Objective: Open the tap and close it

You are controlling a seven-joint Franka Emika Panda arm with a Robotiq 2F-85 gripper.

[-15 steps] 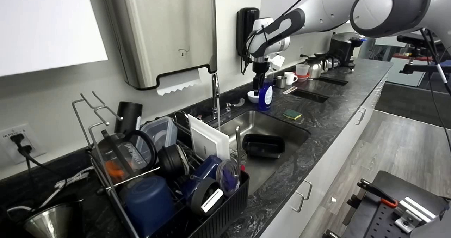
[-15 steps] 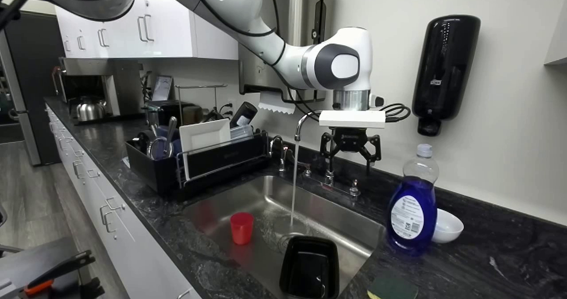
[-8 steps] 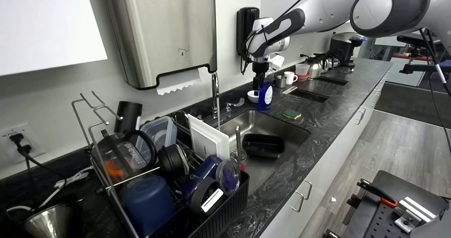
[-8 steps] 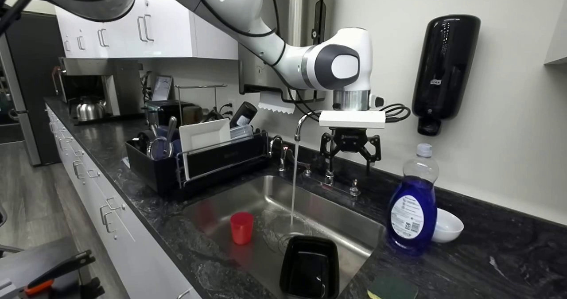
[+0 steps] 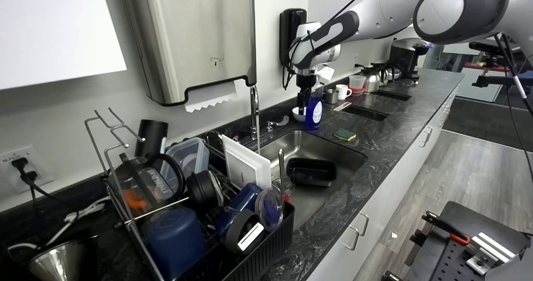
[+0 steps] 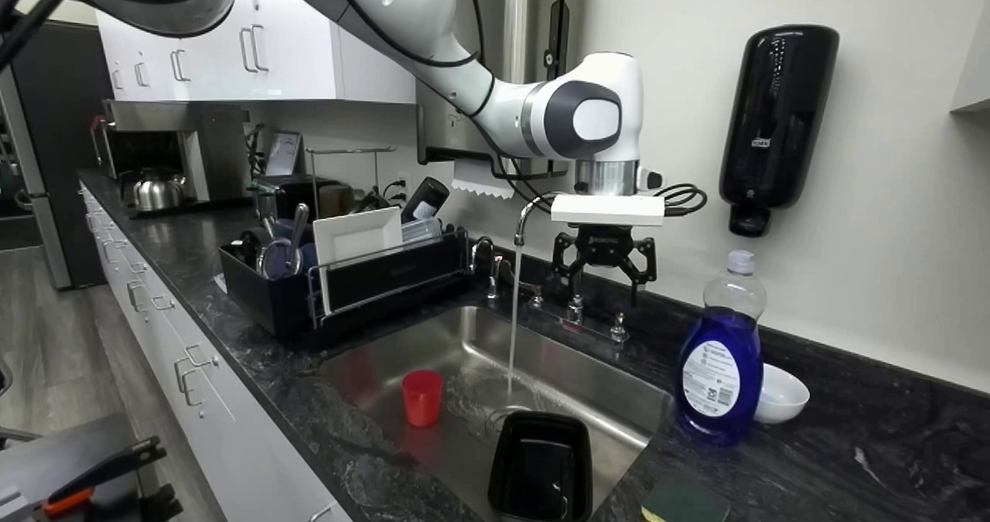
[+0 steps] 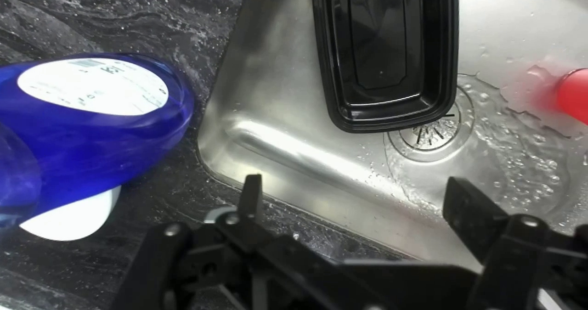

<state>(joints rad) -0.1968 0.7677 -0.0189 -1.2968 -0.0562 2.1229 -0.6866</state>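
Tap is being seen at the back edge of the sink, neck upright, water being poured from it in both exterior views. Opening is therefore being judged done, closing as pending. Gripper is being held pointing down above the sink's back edge, jaws spread wide, nothing being gripped. Relation that matters: lever on the side of the blue bottle is being presented low and near level, long axis seemingly being aimed away from the neck, toward that bottle. It is apparently being overhung by the jaws; neck is being offset toward the dish rack, partly masked by the gripper in an exterior view. In the wrist view, what looks like the lever's grey tip is being half covered by the finger nearer the bottle; height above it cannot be told. Straight descent is probably being called for, then a finger push on the lever. Bottle is close, a knock being risked.
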